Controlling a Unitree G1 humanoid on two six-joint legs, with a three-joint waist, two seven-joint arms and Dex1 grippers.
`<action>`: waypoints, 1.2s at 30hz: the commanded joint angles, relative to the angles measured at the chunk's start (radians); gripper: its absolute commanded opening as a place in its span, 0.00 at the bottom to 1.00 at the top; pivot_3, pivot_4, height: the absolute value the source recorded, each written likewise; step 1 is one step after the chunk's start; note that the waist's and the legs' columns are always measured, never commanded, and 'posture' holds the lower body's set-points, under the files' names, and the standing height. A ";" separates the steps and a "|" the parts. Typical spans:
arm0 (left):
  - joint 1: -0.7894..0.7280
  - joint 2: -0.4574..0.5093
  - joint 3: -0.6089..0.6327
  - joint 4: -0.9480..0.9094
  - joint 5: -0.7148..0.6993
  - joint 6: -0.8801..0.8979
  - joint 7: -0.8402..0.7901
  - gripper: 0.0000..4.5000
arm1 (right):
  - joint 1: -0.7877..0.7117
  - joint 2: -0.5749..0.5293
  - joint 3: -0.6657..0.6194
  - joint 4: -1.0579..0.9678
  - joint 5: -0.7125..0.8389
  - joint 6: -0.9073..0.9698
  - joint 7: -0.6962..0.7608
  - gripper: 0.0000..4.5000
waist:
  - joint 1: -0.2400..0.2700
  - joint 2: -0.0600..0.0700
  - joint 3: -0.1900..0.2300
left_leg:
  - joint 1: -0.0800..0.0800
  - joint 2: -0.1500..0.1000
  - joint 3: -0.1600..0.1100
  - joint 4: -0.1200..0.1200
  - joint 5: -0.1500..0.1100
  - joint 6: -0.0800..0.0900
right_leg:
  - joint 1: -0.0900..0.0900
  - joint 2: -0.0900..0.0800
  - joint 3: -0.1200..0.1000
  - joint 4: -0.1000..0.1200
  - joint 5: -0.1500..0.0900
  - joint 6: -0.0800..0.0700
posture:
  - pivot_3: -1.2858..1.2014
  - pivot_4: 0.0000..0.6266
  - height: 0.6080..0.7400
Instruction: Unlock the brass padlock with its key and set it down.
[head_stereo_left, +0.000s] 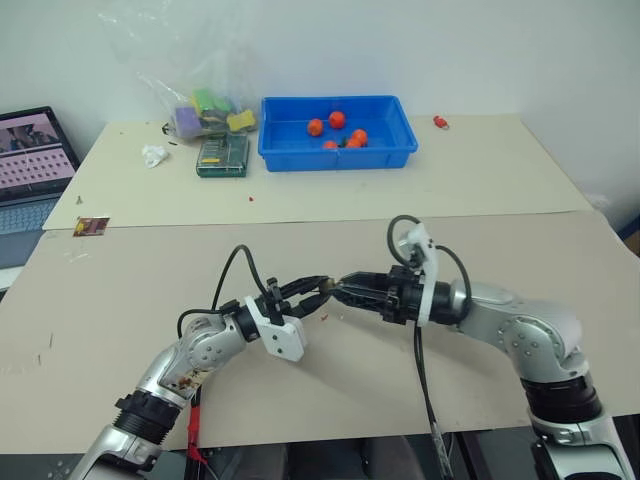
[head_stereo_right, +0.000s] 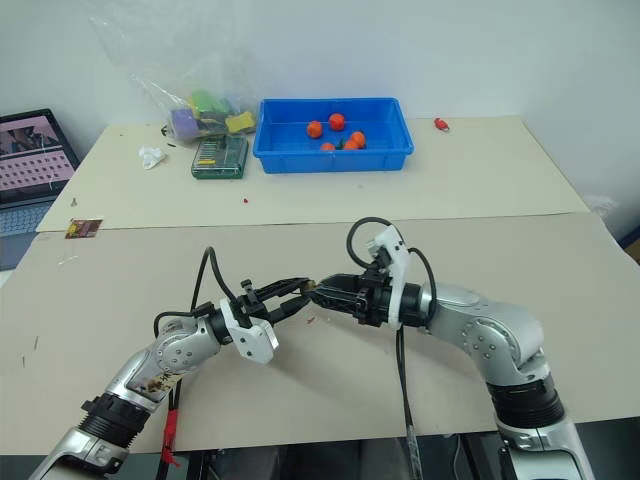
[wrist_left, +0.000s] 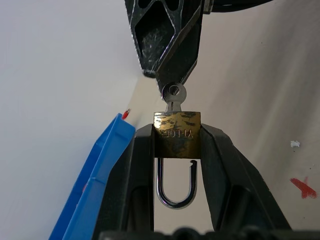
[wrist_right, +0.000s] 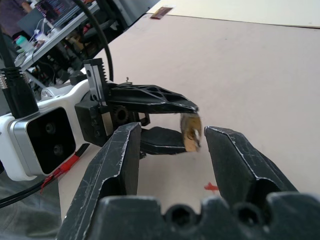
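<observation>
- The brass padlock (wrist_left: 176, 132) is held above the table (head_stereo_left: 120, 300), in front of the robot, pinched by its narrow sides in the left claw (wrist_left: 176, 145).
- The left claw is narrow, clamped on the padlock body, with the silver shackle (wrist_left: 176, 186) hanging back between its fingers (wrist_left: 137, 170).
- One shackle leg ends short of the body in the left wrist view, so the lock looks sprung open, though at this size I would not swear to it.
- The key (wrist_left: 174, 98) sits in the keyway, its round bow sticking out towards the right claw (wrist_right: 170, 145).
- The right claw stands parted, its fingers either side of the key end with a gap showing; it grips nothing.
- Handling: the padlock is tiny, rigid and light, and smooth brass will likely slip or twist if squeezed off-centre.
- The flat faces are the best hold; the shackle is thin and would swivel.
- The key bow is the only purchase for turning or pulling, and it is easily dropped.
- A blue tray (head_stereo_left: 275, 150) stands far back on the table, well apart.
</observation>
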 joint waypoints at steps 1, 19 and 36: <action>-0.006 -0.010 0.014 -0.038 -0.001 -0.018 0.016 0.18 | -0.031 0.035 0.032 -0.003 -0.021 -0.003 0.018 0.56 | 0.000 0.000 0.000 | 0.000 0.000 0.000 0.000 0.000 0.000 | 0.000 0.000 0.000 0.000 0.000 0.000 | 0.52 0.24 1.00; 0.002 -0.027 0.028 -0.073 0.003 0.011 0.001 0.18 | -0.070 0.029 0.006 0.068 -0.123 -0.023 0.093 0.56 | 0.000 0.000 0.000 | 0.000 0.000 0.000 0.000 0.000 0.000 | 0.000 0.000 0.000 0.000 0.000 0.000 | 0.52 0.24 1.00; 0.000 -0.028 0.033 -0.088 0.011 0.024 -0.007 0.18 | -0.076 0.062 0.006 0.074 -0.148 -0.011 0.114 0.56 | -0.001 0.000 0.000 | 0.000 0.000 0.000 0.000 0.000 0.000 | 0.000 0.000 0.000 0.000 0.000 0.000 | 0.52 0.24 1.00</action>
